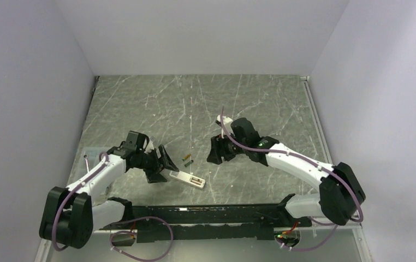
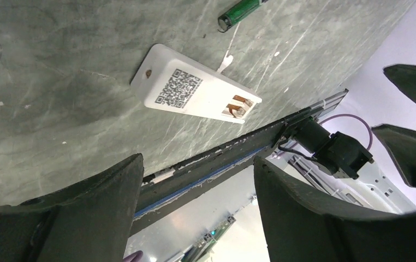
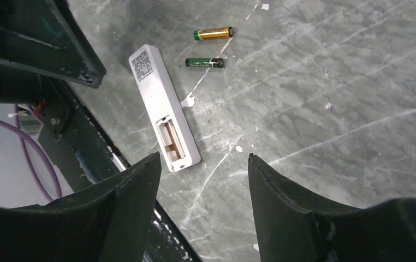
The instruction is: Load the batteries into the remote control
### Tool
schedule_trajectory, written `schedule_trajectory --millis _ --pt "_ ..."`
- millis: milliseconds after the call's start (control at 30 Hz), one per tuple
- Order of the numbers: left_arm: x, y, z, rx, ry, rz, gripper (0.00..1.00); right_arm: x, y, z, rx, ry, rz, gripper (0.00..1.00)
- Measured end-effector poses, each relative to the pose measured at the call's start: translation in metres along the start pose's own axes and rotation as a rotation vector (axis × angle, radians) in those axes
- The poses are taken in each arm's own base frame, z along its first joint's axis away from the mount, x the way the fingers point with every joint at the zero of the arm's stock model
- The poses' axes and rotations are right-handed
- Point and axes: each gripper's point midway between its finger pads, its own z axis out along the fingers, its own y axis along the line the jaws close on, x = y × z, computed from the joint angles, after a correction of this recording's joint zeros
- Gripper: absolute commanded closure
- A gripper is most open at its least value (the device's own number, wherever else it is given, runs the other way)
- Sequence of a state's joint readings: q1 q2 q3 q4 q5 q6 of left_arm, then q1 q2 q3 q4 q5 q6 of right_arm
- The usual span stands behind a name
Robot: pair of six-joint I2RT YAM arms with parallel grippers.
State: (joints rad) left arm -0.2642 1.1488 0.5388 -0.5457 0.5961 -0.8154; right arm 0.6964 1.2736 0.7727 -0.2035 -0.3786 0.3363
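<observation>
Left hand (image 1: 162, 165) gapes wide and empty just beside the remote control (image 1: 186, 178), which lies face down on the counter (image 1: 260, 103), its battery bay uncovered. Right hand (image 1: 215, 151) hangs wide, holding nothing. Both batteries (image 1: 187, 160) lie loose near the remote, between the hands

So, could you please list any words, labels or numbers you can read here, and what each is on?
No readable words or numbers anywhere.
Remote: a QR code on its back, no legible text.
Green battery and gold battery: printing too small to read.
</observation>
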Motion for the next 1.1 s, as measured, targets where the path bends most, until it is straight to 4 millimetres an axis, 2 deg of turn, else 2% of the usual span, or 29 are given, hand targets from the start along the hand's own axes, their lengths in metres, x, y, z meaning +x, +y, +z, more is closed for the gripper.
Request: schedule_trajectory --millis 300,467,600,867,1100 --pt "-0.012 -0.024 -0.028 0.022 -0.094 0.091 0.22 0.002 -0.005 0.036 0.084 0.105 -0.086 0.47" --pt "-0.014 -0.029 -0.04 0.01 -0.127 0.127 0.23 -0.004 -0.005 0.053 0.125 0.143 -0.158 0.48" --pt "-0.014 -0.03 -0.049 -0.007 -0.149 0.153 0.23 -0.005 -0.008 0.065 0.143 0.167 -0.203 0.48" --pt "-0.01 -0.038 -0.068 0.005 -0.187 0.198 0.24 0.013 -0.016 0.084 0.144 0.26 -0.274 0.44" --pt "-0.009 -0.048 -0.08 0.025 -0.209 0.244 0.24 0.011 -0.011 0.095 0.105 0.281 -0.325 0.43"
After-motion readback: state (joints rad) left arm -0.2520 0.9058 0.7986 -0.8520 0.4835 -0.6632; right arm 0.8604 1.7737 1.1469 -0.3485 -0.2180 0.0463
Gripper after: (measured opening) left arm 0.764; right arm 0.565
